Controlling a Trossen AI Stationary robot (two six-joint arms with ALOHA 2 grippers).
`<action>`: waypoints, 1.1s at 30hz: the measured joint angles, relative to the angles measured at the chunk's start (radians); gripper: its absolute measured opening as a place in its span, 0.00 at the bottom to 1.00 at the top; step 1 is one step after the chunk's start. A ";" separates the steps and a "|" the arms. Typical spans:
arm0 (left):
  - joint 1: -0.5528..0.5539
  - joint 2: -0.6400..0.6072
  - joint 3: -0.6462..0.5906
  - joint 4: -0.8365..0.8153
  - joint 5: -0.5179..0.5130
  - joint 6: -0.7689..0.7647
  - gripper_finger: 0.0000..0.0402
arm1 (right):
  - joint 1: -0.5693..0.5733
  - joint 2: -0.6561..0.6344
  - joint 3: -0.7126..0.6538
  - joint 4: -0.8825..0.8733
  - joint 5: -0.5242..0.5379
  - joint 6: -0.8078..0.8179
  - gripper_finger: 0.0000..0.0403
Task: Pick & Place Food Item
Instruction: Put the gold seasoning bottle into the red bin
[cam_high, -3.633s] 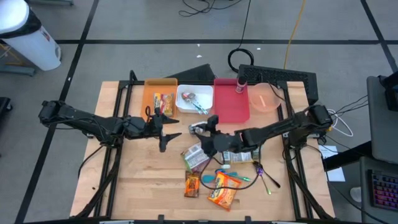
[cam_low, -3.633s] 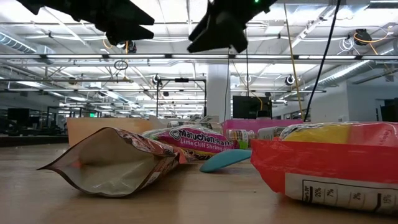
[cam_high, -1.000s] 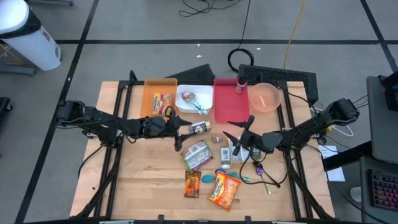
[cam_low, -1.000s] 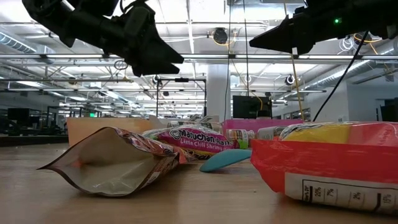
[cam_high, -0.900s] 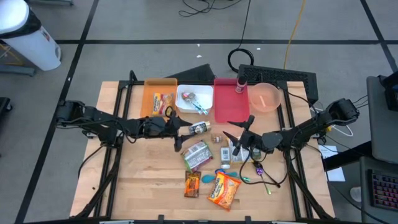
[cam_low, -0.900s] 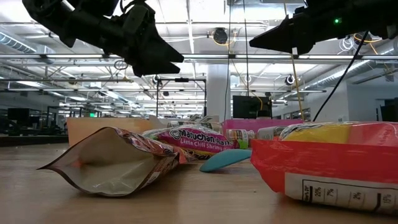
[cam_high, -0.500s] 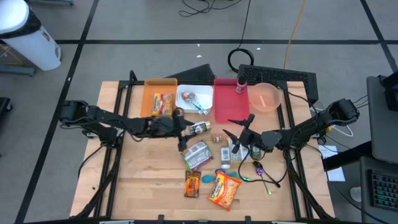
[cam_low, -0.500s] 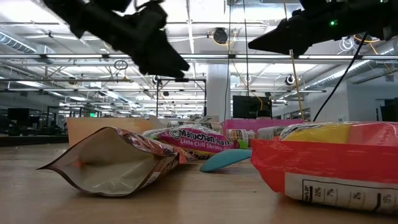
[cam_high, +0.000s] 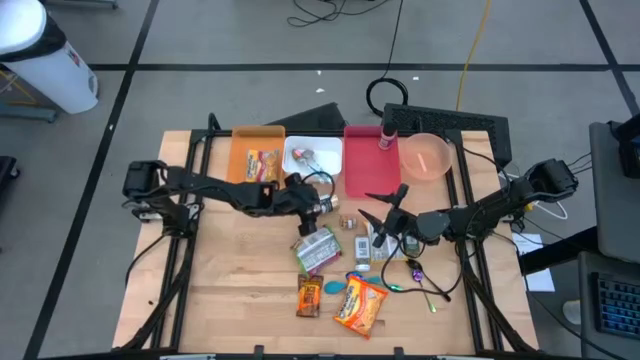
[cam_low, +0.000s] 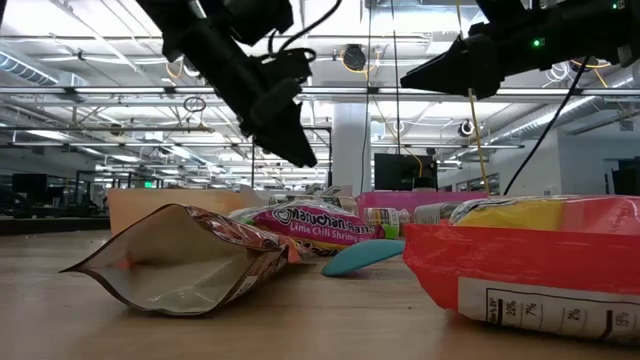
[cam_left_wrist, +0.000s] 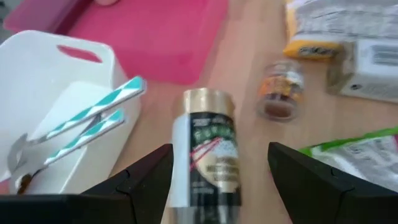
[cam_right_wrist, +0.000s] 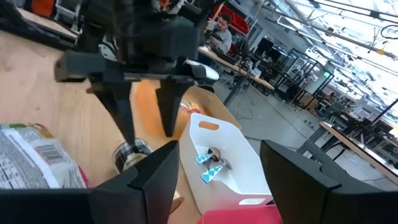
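Left gripper (cam_high: 309, 207) is hanging open over the spice jar (cam_left_wrist: 210, 140) lying on the table just beside the white bin (cam_high: 309, 158), nothing grasped yet so pick and place both remain, while my right gripper (cam_high: 385, 213) is waiting open, empty.

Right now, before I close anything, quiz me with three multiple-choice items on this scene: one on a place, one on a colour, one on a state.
1. The left gripper is lined up on:
A. a lying jar
B. the pink bowl
C. the orange snack bag

2. The tray beside the white bin on its right is:
A. blue
B. red
C. black

3. The right gripper is:
A. clamped on a bag
B. open, holding nothing
C. inside the bin

Answers: 1 A, the jar lies between its fingers. 2 B, the tray is red. 3 B, its fingers are spread, nothing between them.
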 joint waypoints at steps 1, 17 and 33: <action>0.006 0.006 0.005 0.005 0.000 0.000 0.67 | 0.000 0.000 0.000 -0.003 0.000 0.000 0.55; 0.020 -0.007 0.006 -0.006 0.008 0.008 0.67 | 0.001 0.000 0.000 -0.019 0.000 0.019 0.55; 0.026 -0.007 0.006 -0.048 0.130 -0.026 0.85 | 0.002 0.000 0.000 -0.019 0.000 0.042 0.55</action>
